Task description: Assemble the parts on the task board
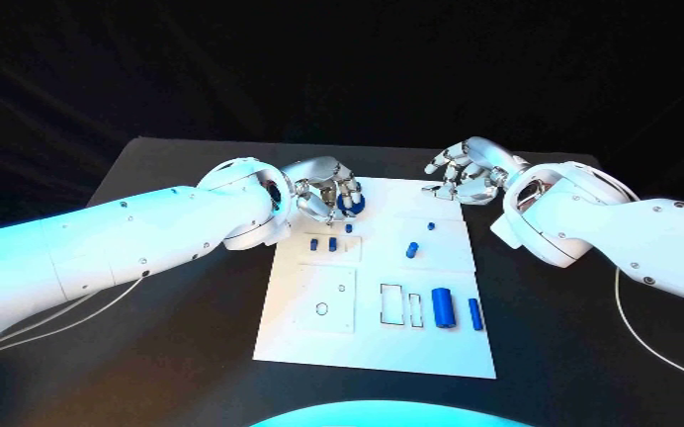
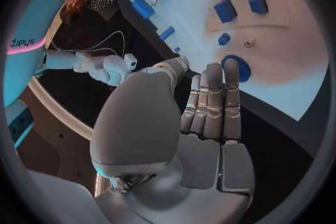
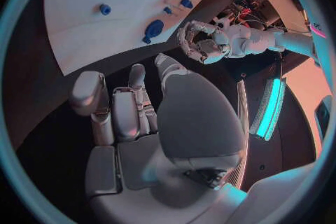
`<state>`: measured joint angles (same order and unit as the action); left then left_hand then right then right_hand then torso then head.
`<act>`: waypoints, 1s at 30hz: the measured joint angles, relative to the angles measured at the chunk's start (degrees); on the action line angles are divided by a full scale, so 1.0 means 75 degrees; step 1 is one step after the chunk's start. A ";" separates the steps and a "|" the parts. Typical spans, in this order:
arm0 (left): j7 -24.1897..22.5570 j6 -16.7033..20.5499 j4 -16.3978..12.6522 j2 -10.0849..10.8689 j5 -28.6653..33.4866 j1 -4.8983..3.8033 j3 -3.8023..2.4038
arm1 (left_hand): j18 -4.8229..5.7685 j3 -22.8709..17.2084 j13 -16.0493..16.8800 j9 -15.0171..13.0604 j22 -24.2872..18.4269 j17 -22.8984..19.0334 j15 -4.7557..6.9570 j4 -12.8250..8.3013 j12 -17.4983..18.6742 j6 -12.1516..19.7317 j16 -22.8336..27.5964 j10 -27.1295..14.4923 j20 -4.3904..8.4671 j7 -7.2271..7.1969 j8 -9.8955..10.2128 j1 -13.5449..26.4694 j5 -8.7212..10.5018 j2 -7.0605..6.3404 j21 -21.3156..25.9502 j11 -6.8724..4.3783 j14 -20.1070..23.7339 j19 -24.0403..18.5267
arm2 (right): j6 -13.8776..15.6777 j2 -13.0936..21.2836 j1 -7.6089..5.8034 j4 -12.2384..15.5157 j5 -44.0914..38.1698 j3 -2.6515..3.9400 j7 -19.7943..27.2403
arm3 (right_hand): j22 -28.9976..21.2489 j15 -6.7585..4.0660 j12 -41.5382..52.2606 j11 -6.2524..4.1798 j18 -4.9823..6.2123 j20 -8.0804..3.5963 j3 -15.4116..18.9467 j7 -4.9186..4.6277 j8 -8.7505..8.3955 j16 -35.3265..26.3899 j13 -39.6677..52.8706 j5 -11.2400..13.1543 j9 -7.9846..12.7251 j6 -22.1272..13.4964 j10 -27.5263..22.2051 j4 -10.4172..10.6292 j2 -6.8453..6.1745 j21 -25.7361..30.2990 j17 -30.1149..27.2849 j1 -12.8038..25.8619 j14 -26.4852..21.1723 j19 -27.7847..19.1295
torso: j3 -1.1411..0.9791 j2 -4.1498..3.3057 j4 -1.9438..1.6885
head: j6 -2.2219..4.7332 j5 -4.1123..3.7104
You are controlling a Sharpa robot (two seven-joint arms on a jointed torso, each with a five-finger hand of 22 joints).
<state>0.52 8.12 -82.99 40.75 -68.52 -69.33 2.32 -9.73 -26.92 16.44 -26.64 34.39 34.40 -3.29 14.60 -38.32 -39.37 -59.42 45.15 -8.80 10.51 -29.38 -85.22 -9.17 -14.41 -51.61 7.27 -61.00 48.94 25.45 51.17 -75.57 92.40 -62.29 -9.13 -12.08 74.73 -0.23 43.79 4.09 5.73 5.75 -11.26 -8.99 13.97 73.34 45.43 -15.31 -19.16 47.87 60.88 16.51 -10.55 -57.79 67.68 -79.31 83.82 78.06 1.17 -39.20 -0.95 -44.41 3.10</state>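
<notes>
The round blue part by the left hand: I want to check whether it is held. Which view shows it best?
Left wrist view: the round blue part lies past the left hand, fingertips reaching it. Head view hides most of it; right wrist view shows it small.

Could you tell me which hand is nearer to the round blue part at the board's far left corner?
Left. The left hand hovers right beside the round blue part, while the right hand is across the task board at its far right corner.

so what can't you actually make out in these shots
- Head view: whether the left robot hand touches the round blue part at the task board's far edge; its fingers cover the contact.
- Left wrist view: that part is half hidden behind the fingertips.
- Head view: the right robot hand has its fingers curled in; anything inside is too small to tell.
</notes>
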 measured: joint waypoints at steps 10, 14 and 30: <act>-0.0082 -0.0218 0.0394 -0.0362 -0.1679 0.0016 0.0062 | -0.0001 0.0067 -0.0358 0.0438 0.0212 0.0100 0.0056 -0.0105 0.0150 -0.0372 -0.0626 0.0086 -0.0011 -0.0147 0.0227 0.0040 0.0026 -0.0100 -0.0311 -0.0082 -0.0232 0.0098 | 0.0019 -0.0015 0.0000 0.0009 0.0012 0.0000 0.0033 | -0.0132 0.0000 -0.0166 0.0001 0.0000 -0.0017 -0.0100 0.0001 0.0058 -0.0170 -0.0182 0.0000 0.0017 -0.0002 0.0001 0.0006 0.0000 0.0269 -0.0127 0.0000 0.0000 -0.0036 | -0.0009 -0.0001 -0.0004 | -0.0015 -0.0007; -0.0042 -0.0416 0.0548 -0.0516 -0.2086 0.0018 0.0078 | -0.0001 0.0089 -0.0431 0.0531 0.0274 0.0305 0.0070 -0.0126 0.0168 -0.0433 -0.0863 0.0116 0.0014 -0.0160 0.0274 0.0040 0.0026 -0.0100 -0.0366 -0.0057 -0.0382 0.0123 | 0.0028 -0.0022 0.0000 0.0009 0.0014 0.0000 0.0044 | -0.0257 -0.0014 -0.0349 0.0002 0.0001 -0.0014 -0.0158 0.0002 0.0058 -0.0348 -0.0397 0.0000 0.0027 -0.0002 0.0002 0.0011 0.0000 0.0506 -0.0261 0.0000 -0.0015 -0.0097 | -0.0008 0.0000 -0.0005 | -0.0022 -0.0001; 0.0100 -0.0900 0.1015 -0.0869 -0.2705 0.0021 0.0104 | -0.0001 -0.0063 -0.0640 0.0786 0.0530 0.0981 0.0124 -0.0271 0.0257 -0.0876 -0.1568 0.0416 0.0042 -0.0218 0.0450 -0.0025 0.0025 -0.0035 -0.0742 -0.0138 -0.0787 0.0206 | 0.0060 -0.0052 0.0000 0.0000 0.0021 -0.0001 0.0084 | -0.0382 -0.0027 -0.0522 0.0003 0.0000 -0.0041 -0.0222 -0.0014 0.0088 -0.0488 -0.0639 0.0001 0.0039 -0.0038 0.0004 -0.0010 -0.0031 0.0742 -0.0385 0.0030 -0.0028 -0.0124 | -0.0001 0.0003 -0.0004 | -0.0033 -0.0037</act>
<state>1.27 1.37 -75.37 34.23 -88.81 -69.17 3.10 -9.73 -27.39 11.64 -20.75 38.37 41.76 -2.36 12.57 -36.39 -45.94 -71.18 48.27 -8.49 8.87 -26.01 -85.40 -8.98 -14.67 -57.17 6.23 -66.90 50.49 25.90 50.78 -75.57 92.40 -62.13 -9.13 -11.45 71.87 -0.43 39.88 4.11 5.74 5.44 -12.93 -9.09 14.63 69.68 40.64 -15.31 -18.87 47.59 60.91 16.44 -10.78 -52.23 64.79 -79.09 83.61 77.13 1.16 -39.18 -0.98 -44.65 2.82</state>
